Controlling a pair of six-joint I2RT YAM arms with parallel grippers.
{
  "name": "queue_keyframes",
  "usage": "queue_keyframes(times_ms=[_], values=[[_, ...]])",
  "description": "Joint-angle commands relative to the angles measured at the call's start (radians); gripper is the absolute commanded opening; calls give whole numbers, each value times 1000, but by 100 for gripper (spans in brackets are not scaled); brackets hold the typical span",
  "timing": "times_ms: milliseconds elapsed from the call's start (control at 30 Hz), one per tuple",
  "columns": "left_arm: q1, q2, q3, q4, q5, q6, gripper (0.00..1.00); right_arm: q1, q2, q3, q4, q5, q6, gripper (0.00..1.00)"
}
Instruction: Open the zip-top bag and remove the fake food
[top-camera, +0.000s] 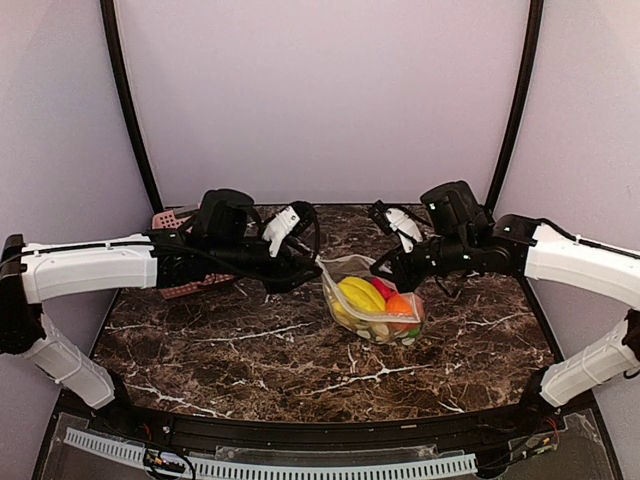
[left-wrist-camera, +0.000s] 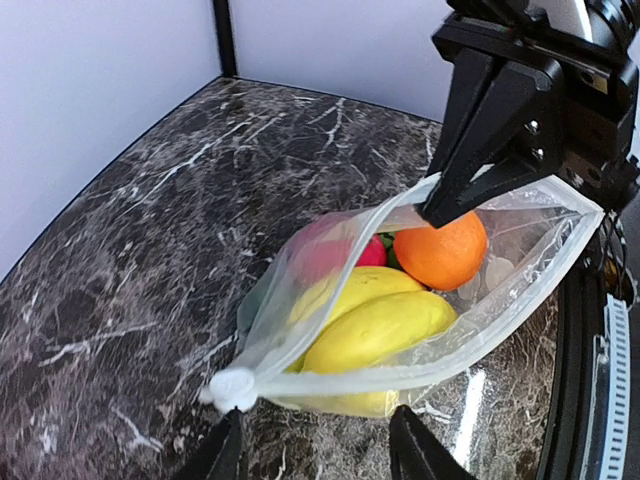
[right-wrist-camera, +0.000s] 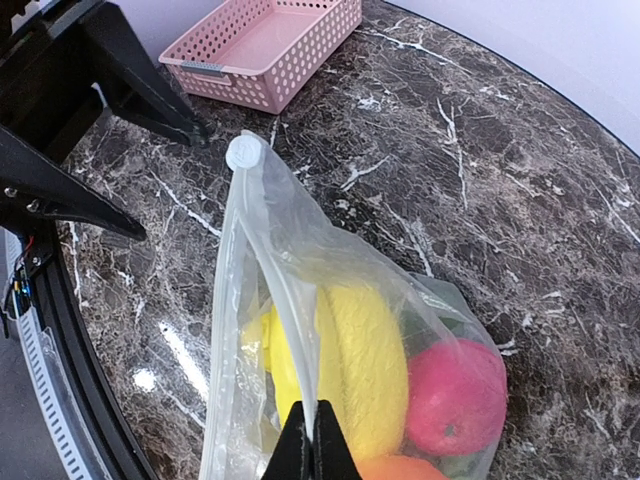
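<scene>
The zip-top bag (top-camera: 368, 300) lies mid-table with its mouth partly open. Inside it are fake food pieces: yellow bananas (left-wrist-camera: 385, 325), an orange ball (left-wrist-camera: 440, 250) and a pink-red ball (right-wrist-camera: 455, 395). My right gripper (right-wrist-camera: 312, 445) is shut on one lip of the bag's mouth and holds it up; it also shows in the left wrist view (left-wrist-camera: 450, 205). My left gripper (left-wrist-camera: 320, 455) is open just left of the bag's mouth. The white zip slider (left-wrist-camera: 232, 388) sits just above its left fingertip, ungripped.
A pink perforated basket (right-wrist-camera: 265, 45) stands at the back left, partly behind my left arm in the top view (top-camera: 172, 219). The dark marble table (top-camera: 230, 350) ends at a black rim in front.
</scene>
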Motion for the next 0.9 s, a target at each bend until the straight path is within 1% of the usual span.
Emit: queue_keyframes(times_ms=[0,67,100,133,167,300,400,500,633,700,733,800,833,867], values=[[-6,-168,-143,77,-165,-273,48,5,14,-25,135,-53,67,0],[-6,-205,-205,88,-173,-365,47,5,22,-28,162,-74,78,0],[-6,-212,-238,94,-161,-427,46,5,29,-28,177,-85,84,0],[-6,-216,-253,111,-150,-457,45,5,36,-27,190,-101,91,0],[-6,-215,-280,121,-117,-511,45,5,47,-28,205,-118,99,0],[-12,-168,-350,249,-46,-647,45,10,75,-32,271,-181,139,0],[-20,-131,-378,339,-34,-707,46,20,93,-42,303,-197,161,0],[-30,-89,-389,419,-33,-728,50,37,111,-66,340,-202,180,0],[-32,-29,-390,487,-25,-759,49,49,138,-109,398,-223,214,0],[-33,1,-389,526,-18,-769,46,55,149,-131,426,-226,233,0],[-33,22,-386,535,-17,-773,42,55,153,-146,449,-226,241,0],[-32,58,-369,537,-21,-774,33,56,164,-169,485,-231,257,0],[-30,71,-354,528,-28,-767,25,56,169,-180,501,-232,265,0],[-30,94,-347,526,-31,-763,21,56,173,-193,518,-229,273,0]])
